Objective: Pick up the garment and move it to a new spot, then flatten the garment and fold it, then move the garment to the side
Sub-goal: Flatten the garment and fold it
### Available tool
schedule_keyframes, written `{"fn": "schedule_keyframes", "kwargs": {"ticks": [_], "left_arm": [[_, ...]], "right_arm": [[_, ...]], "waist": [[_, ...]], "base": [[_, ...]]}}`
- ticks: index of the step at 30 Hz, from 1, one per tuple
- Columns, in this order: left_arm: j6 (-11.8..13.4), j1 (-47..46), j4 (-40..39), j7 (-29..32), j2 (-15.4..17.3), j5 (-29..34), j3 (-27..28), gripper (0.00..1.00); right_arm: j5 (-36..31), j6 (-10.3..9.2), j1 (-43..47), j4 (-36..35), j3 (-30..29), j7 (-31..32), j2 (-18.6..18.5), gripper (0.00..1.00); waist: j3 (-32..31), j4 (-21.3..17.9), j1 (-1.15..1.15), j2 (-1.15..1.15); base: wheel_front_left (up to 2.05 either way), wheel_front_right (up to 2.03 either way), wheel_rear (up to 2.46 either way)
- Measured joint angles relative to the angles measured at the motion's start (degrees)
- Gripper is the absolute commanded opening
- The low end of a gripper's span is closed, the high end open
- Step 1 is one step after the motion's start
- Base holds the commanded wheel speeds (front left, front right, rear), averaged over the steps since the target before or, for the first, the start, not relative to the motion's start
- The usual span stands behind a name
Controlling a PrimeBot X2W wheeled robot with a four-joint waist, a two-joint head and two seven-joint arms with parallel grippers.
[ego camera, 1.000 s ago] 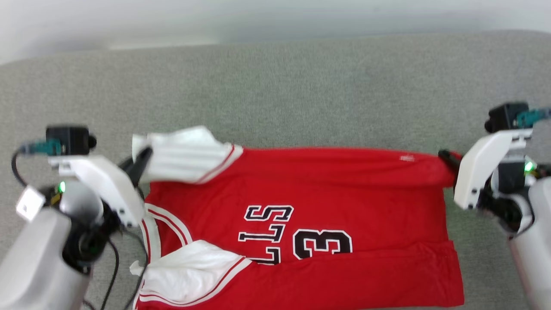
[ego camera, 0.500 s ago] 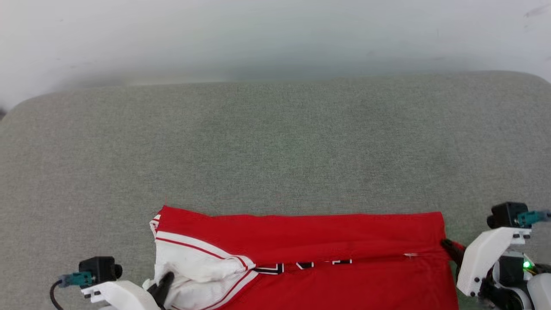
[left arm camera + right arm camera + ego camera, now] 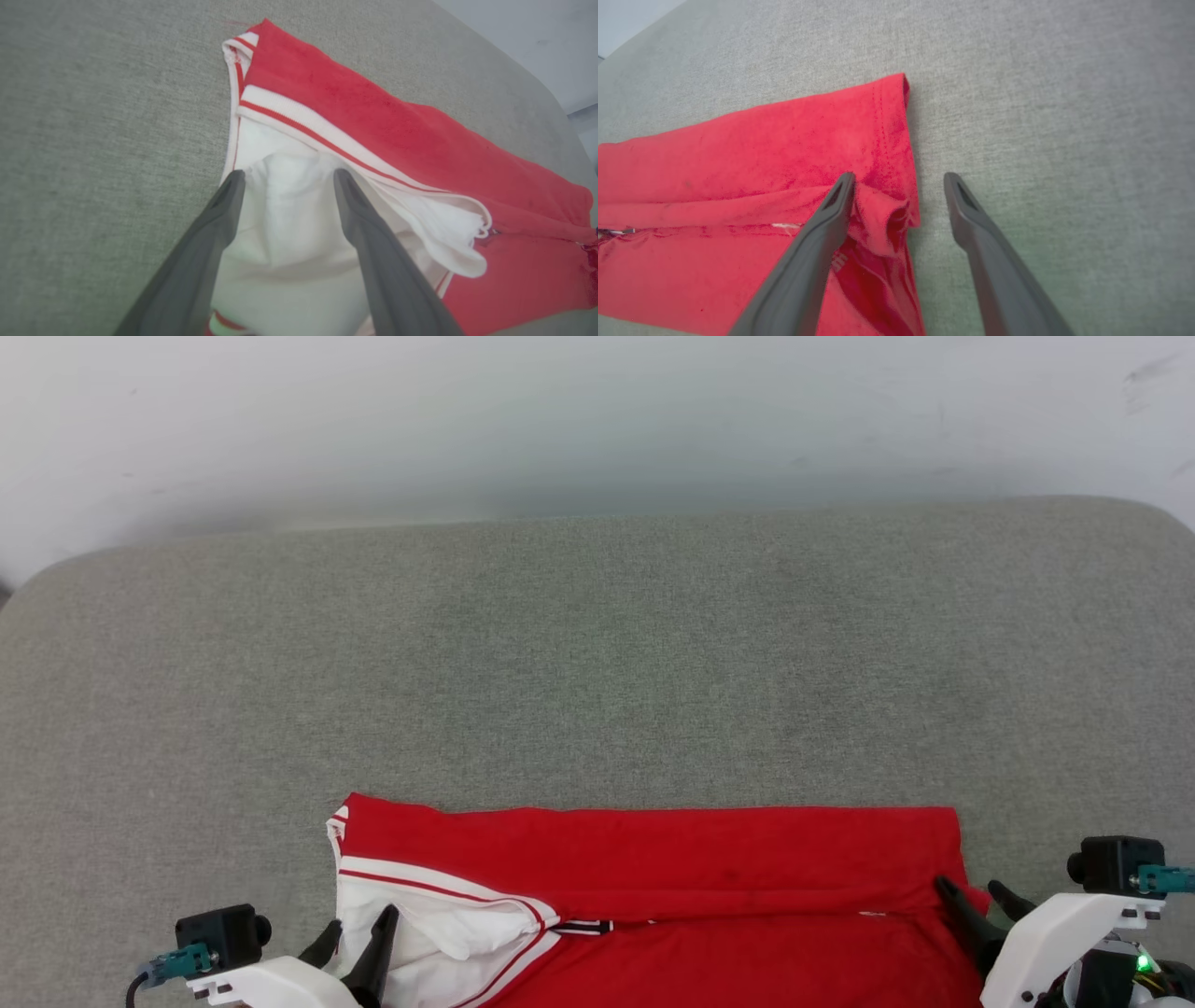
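Nearest, both grippers have just sprung apart. The left gripper (image 3: pixel 359 926) stands spread over the white sleeve (image 3: pixel 420 919) at near left, and the right gripper (image 3: pixel 971 889) is spread at the near-right hem. The garment (image 3: pixel 709 859), now released, lies doubled over along the near edge of the grey cushion (image 3: pixel 597 663), so this fold looks finished, with moving it aside still to come.

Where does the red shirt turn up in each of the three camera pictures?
Head view: the garment lies along the bottom edge, between the left claw and the right claw.
Left wrist view: its white sleeve is in the middle, with the red body stretching right.
Right wrist view: its red hem corner is left of centre.
Shared landmark: the grey cushion under it.
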Motion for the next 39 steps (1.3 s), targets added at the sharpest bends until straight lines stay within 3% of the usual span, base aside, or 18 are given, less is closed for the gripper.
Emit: {"fn": "schedule_keyframes", "kwargs": {"ticks": [4,8,15,21,39], "left_arm": [[0.9,-0.5,-2.6,-4.2,-0.3,3.1,-0.1,1.0],[4.0,-1.1,-5.6,-8.1,0.1,8.2,-0.6,1.0],[7.2,-2.2,-9.9,-14.5,-0.2,15.3,-1.3,1.0],[9.0,-2.4,-13.9,-16.4,-0.7,19.6,-1.2,1.0],[9.9,-1.8,-19.0,-17.0,-1.2,24.6,0.0,1.0]], "right_arm": [[-1.1,0.0,1.3,-4.3,-1.3,-0.9,0.3,1.0],[-2.0,0.0,1.7,-7.2,-3.6,1.1,0.2,1.0],[-3.5,0.0,0.5,-7.9,-5.8,8.7,-1.0,1.0],[-3.7,0.0,0.2,-8.0,-5.6,15.2,-1.9,1.0],[-2.9,0.0,0.1,-3.7,-6.0,24.5,0.8,1.0]], "waist": [[-1.1,-0.2,0.0,0.0],[-2.0,-0.3,0.0,0.0],[-2.2,1.0,0.01,0.0],[-1.4,3.4,0.0,0.0],[3.0,6.8,0.01,0.0]], "base": [[0.0,0.0,0.0],[0.0,0.0,0.0],[0.0,0.0,0.0],[0.0,0.0,0.0],[0.0,0.0,0.0]]}}
